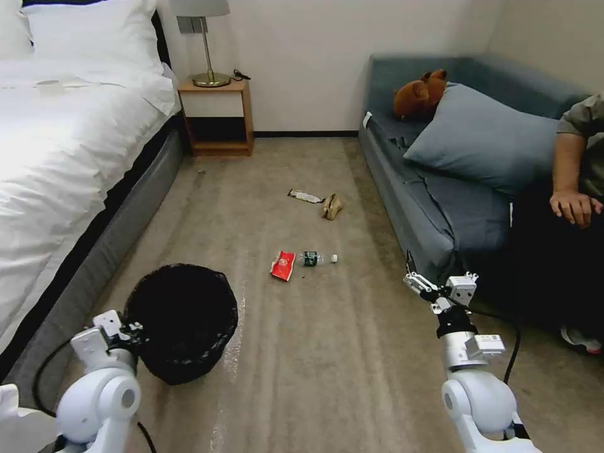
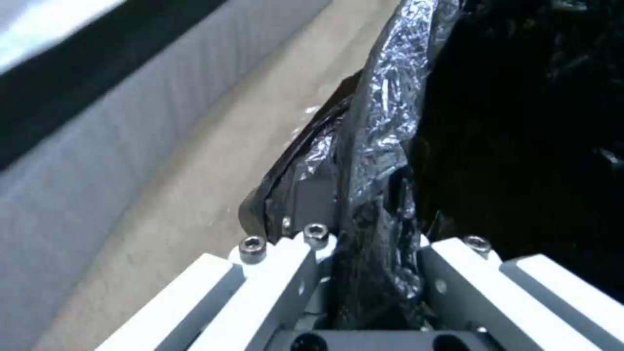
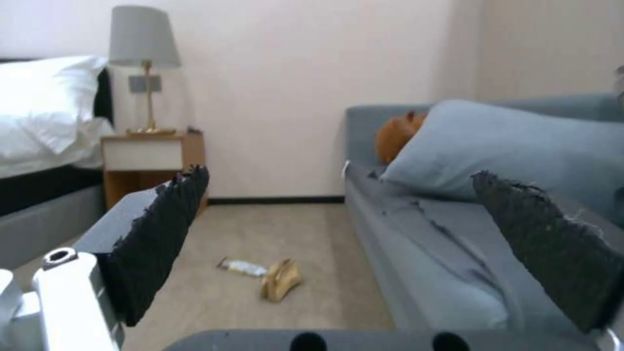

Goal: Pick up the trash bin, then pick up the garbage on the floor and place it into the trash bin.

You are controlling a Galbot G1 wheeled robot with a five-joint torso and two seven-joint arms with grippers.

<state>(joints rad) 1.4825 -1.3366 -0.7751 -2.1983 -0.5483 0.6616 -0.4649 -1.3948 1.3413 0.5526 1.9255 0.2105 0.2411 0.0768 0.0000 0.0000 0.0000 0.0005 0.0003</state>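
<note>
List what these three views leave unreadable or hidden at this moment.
- Inside of the round bin with crinkly black plastic liner: head view, too dark to see any contents.
- Left pincer: left wrist view, one finger is buried behind the liner fold it clamps.
- Small clear bottle with green label and red-and-white snack packet: head view, print too small to read.
- Brown teddy bear: partly behind the grey-blue pillow.

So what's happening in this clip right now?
The left gripper is clamped on the rim of the trash bin, beside the bed. The right gripper hangs open and empty near the sofa. Nothing is picked up yet: the red-and-white packet, bottle, crumpled paper and bar wrapper lie on the carpet ahead.
</note>
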